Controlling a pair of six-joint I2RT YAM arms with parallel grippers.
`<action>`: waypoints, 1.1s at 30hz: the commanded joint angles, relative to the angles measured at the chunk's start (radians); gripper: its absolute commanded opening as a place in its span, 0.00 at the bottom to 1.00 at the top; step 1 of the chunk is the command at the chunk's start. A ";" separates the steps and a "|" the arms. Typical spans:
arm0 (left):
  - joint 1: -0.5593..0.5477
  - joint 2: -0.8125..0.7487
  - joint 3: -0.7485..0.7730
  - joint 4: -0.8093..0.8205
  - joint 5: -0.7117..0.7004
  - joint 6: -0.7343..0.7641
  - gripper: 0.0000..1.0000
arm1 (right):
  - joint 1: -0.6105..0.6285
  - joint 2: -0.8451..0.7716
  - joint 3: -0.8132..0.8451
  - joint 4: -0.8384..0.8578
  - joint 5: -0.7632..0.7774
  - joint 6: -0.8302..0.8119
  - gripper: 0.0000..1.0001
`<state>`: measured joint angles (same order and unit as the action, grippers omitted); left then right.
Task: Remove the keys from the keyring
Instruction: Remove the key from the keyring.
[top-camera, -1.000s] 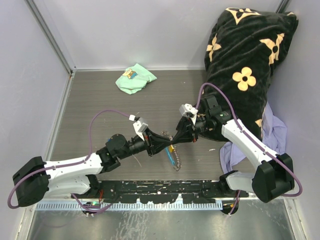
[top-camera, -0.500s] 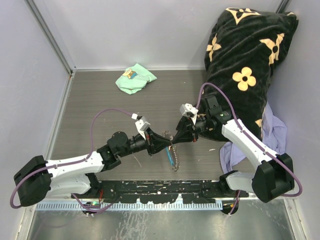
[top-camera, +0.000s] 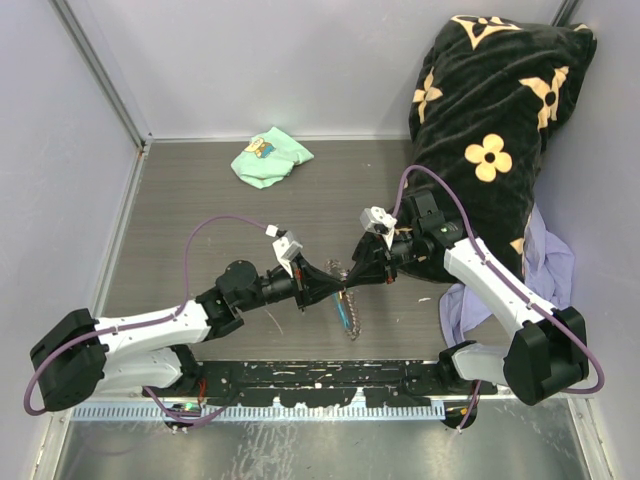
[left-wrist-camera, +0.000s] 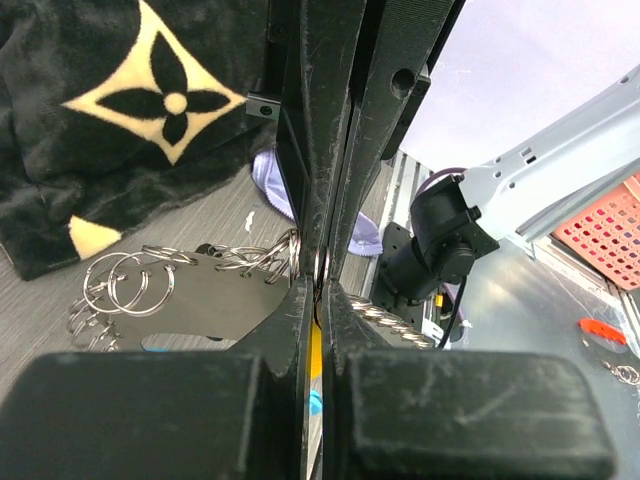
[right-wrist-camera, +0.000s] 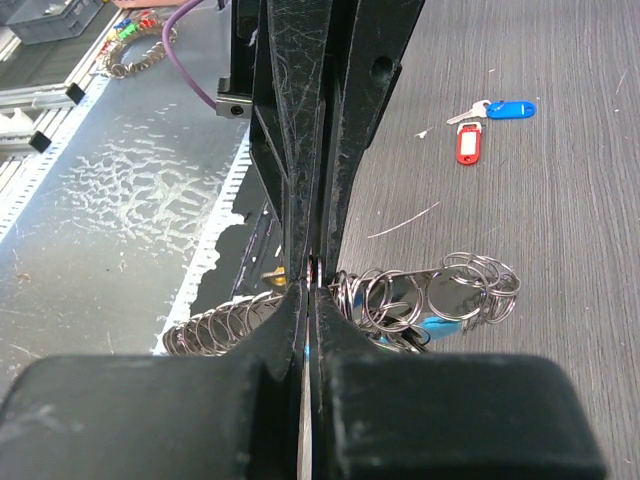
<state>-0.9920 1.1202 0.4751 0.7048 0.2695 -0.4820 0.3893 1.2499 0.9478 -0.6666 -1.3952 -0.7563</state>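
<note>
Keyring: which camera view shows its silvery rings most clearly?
The right wrist view: the keyring shows large there, its rings sharp against the table. The left wrist view shows some rings from its left side across to the fingers. The top external view shows just a tiny chain and blue fob.

You have two keys lying loose and flat, just beside each other: a blue-tagged key and a red-tagged key. Well apart from them, your keyring is a bunched cluster of silvery rings, its link chain trailing and its sky-blue fob alongside.
</note>
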 joint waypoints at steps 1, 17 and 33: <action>0.005 -0.014 0.036 0.052 0.021 0.018 0.00 | 0.006 -0.036 0.005 0.029 -0.058 -0.002 0.01; 0.006 -0.053 0.204 -0.398 0.117 0.247 0.00 | 0.079 -0.030 0.014 -0.057 0.087 -0.120 0.14; 0.017 -0.003 0.369 -0.667 0.247 0.357 0.00 | 0.139 -0.022 0.024 -0.101 0.173 -0.190 0.16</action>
<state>-0.9821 1.1107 0.7635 0.0132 0.4477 -0.1497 0.5217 1.2499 0.9432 -0.7681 -1.2312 -0.9203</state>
